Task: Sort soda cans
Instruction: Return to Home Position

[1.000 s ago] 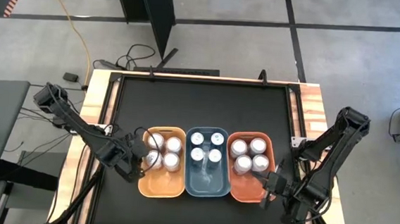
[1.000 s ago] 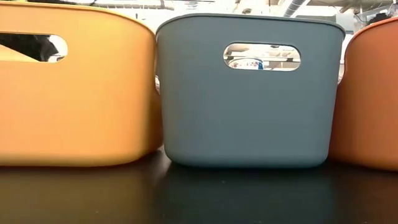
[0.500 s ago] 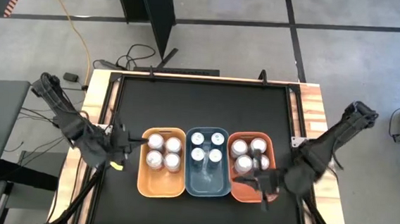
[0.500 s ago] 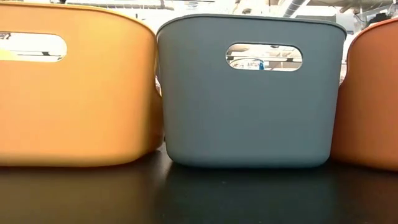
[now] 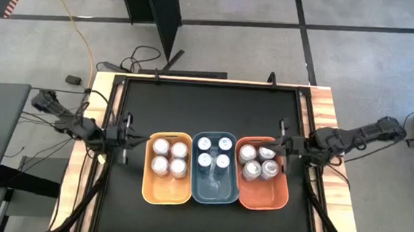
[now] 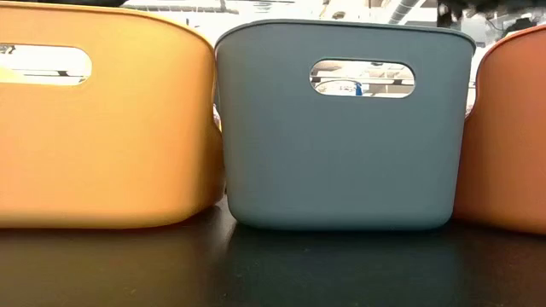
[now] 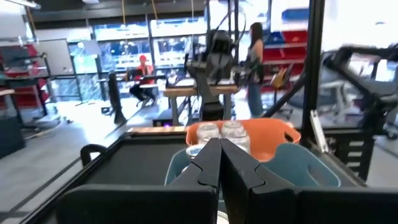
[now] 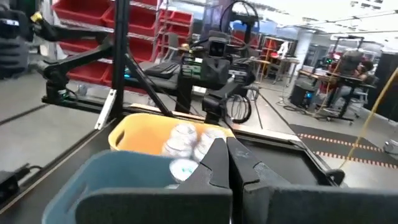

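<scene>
Overhead, soda cans (image 5: 161, 146) visible, unseen low (left claw (image 7: 219, 149), right claw (image 8: 224, 148) closed, empty).

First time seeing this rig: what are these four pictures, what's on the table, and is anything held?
This is a two-armed robot at a black table. One picture looks straight down, one sits at table height facing the bins, and two come from cameras on its wrists. Three bins stand side by side: yellow bin, blue bin, orange bin, each holding four cans. The left end effector is beside the yellow bin, the right end effector by the orange bin. Both are shut and hold nothing.
</scene>
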`<state>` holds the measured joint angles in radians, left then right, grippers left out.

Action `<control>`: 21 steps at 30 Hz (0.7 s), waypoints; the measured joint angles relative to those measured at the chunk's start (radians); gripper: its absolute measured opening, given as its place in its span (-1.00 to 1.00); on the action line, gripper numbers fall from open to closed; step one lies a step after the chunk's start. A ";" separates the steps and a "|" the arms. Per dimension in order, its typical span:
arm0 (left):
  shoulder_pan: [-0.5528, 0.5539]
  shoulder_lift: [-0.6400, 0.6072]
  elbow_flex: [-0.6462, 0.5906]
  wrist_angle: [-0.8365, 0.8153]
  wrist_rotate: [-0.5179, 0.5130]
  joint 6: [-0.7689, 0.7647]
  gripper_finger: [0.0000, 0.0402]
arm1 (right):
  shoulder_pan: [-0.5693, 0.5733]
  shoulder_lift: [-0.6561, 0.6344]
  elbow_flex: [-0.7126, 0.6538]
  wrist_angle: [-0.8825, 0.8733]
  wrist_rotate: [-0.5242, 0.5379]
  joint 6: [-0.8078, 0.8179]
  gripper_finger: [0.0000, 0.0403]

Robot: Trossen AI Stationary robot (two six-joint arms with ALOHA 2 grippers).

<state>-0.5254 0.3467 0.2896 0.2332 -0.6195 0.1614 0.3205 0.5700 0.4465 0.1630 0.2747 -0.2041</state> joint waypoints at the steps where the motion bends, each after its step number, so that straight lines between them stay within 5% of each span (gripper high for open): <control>1: 0.026 -0.037 -0.019 -0.011 0.034 -0.008 -1.00 | -0.026 -0.050 -0.035 -0.008 -0.032 0.009 -1.00; 10: 0.220 -0.168 -0.078 -0.183 0.203 -0.085 -1.00 | -0.253 -0.394 -0.248 -0.077 -0.274 0.073 -1.00; 16: 0.304 -0.166 -0.079 -0.207 0.285 -0.098 -1.00 | -0.361 -0.551 -0.342 -0.133 -0.339 0.111 -1.00; 21: 0.341 -0.167 -0.178 -0.095 0.334 -0.111 -1.00 | -0.405 -0.561 -0.366 -0.170 -0.383 0.126 -1.00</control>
<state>-0.1842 0.1799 0.1113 0.1380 -0.2858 0.0500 -0.0840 0.0092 0.0802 -0.0068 -0.1085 -0.0781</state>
